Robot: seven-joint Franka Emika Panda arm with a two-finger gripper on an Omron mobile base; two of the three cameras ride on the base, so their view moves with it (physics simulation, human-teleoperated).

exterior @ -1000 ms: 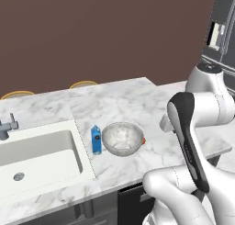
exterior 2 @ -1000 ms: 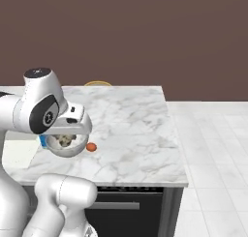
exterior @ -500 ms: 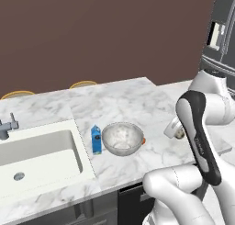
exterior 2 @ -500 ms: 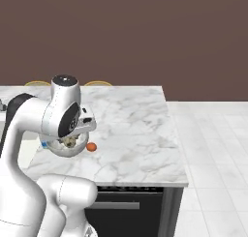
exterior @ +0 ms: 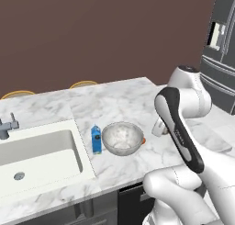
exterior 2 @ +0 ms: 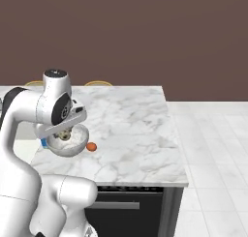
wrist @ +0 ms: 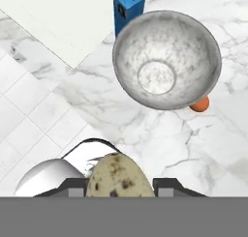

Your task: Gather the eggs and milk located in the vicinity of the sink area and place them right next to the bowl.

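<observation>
Marble counter (wrist: 145,134), egg (wrist: 118,175) in end effector (wrist: 116,186)

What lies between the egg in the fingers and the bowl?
Bare marble counter. In the hand view, nothing sits between the egg and the bowl; the orange egg lies off to the side.

No legible text or labels anywhere.

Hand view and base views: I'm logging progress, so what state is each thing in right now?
egg: held between the gripper's fingers, above the counter.
gripper: shut on the egg.
milk: upright on the counter, beside the bowl, on its sink side.
bowl: upright, empty.
orange egg: on the counter at the bowl's rim.
sink: empty.
</observation>
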